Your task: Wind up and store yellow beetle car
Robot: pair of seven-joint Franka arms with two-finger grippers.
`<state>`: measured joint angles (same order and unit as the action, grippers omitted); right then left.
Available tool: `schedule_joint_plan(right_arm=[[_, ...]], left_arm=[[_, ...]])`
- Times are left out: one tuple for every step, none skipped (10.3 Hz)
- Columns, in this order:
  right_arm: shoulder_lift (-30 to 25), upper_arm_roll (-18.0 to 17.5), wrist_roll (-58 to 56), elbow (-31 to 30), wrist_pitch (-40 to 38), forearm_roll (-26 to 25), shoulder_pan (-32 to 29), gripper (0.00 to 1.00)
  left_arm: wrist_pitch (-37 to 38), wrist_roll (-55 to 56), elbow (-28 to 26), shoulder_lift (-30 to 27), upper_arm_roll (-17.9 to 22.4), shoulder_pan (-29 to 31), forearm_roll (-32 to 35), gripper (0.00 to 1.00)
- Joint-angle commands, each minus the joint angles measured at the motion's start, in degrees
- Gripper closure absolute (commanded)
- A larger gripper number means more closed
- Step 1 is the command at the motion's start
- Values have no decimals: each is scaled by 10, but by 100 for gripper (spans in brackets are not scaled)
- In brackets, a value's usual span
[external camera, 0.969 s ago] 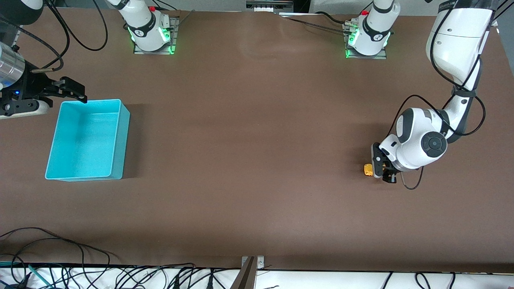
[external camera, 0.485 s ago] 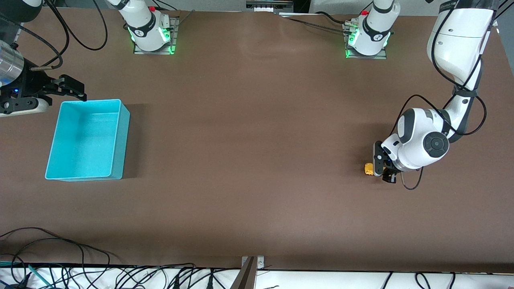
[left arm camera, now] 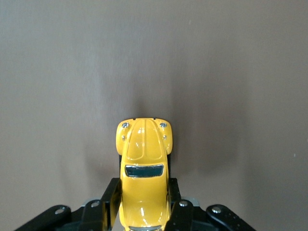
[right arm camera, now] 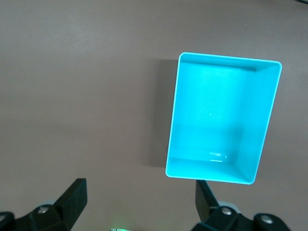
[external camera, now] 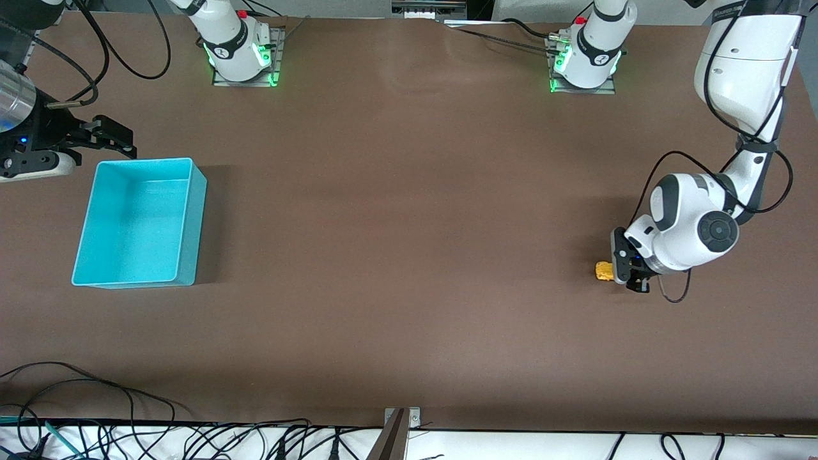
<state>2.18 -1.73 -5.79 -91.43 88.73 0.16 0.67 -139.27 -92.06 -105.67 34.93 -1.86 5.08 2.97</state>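
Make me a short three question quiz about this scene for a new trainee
1. True or false: the left claw is shut on the yellow beetle car.
2. Where is the right claw? A) inside the turquoise bin B) in the air near that bin, open C) over the car
3. Fill in: the bin contains ____.

Key: 1 true; 2 B; 3 nothing

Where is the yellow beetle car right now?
The yellow beetle car sits on the table at the left arm's end, clamped in the left claw, well away from the turquoise bin.
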Motion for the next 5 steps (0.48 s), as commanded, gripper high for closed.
schedule_joint_plan(right_arm=[[-10, -1, -12, -8, -6, 4, -4, 0], [-8, -1, -12, -8, -5, 3, -4, 0], [-8, -1, -12, -8, -6, 4, -4, 0], [-8, -1, -12, -8, -6, 4, -4, 0], [-8, -1, -12, -8, -6, 4, -4, 0]], left_arm=[[-5, -30, 18, 40, 1, 35, -4, 97], [-5, -51, 27, 47, 1, 51, -4, 97], [-5, -68, 31, 47, 1, 63, -3, 97], [-5, -86, 32, 46, 1, 77, -3, 97], [-5, -104, 36, 47, 1, 89, -3, 97]])
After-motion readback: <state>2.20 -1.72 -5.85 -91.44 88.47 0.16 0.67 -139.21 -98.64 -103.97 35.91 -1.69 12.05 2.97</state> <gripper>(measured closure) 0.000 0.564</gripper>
